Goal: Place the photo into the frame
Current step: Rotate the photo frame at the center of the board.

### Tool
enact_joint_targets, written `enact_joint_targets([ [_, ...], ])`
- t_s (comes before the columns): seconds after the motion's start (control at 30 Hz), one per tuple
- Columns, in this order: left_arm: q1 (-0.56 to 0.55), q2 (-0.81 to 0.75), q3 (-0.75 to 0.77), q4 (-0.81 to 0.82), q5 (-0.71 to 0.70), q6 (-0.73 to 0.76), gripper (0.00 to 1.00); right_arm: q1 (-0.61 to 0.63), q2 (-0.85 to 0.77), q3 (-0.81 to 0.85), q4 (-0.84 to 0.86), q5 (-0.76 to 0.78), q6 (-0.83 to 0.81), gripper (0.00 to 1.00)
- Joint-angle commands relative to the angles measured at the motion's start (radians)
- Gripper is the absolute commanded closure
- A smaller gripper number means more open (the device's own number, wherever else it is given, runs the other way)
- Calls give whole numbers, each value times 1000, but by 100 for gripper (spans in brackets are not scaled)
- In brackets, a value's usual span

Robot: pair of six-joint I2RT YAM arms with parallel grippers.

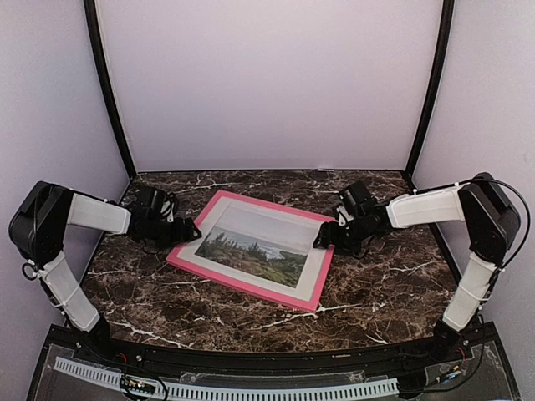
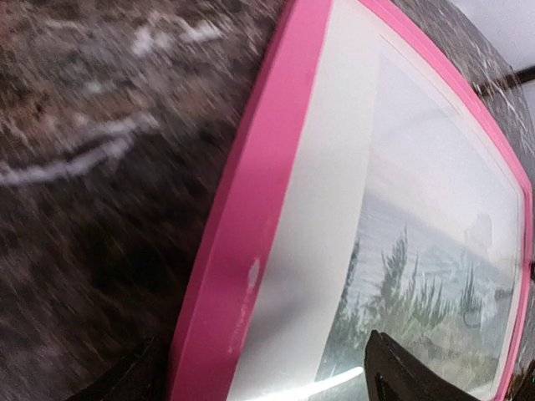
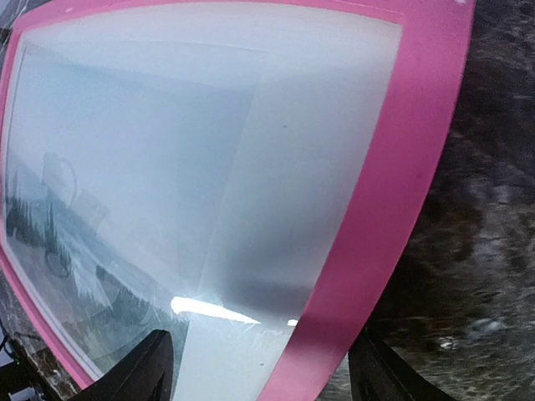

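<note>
Your left gripper (image 1: 187, 235) open-jawed, straddling left edge of frame (image 1: 251, 287); your right gripper (image 1: 324, 239) open, straddling right edge. Photo (image 1: 251, 251) inside frame, flat on table (image 1: 376, 284).

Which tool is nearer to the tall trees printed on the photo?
Left. The left tool straddles the frame edge beside the trees; the right tool straddles the opposite edge, across the photo.
</note>
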Motion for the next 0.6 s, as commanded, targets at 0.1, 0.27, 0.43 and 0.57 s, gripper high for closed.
enact_joint_targets([
  [0.1,-278,-268,-311,64,28,-235,18,-45,-35,-30,6,93,-51,27],
  [0.27,-397,-434,-398,3,-49,-294,18,-78,-10,7,-27,156,-135,27],
  [0.43,-402,-628,-380,-202,-215,-240,11,-84,-92,29,-98,327,-193,26],
  [0.57,-401,-721,-303,-318,-436,-158,3,-82,-237,-11,-119,432,-229,25],
])
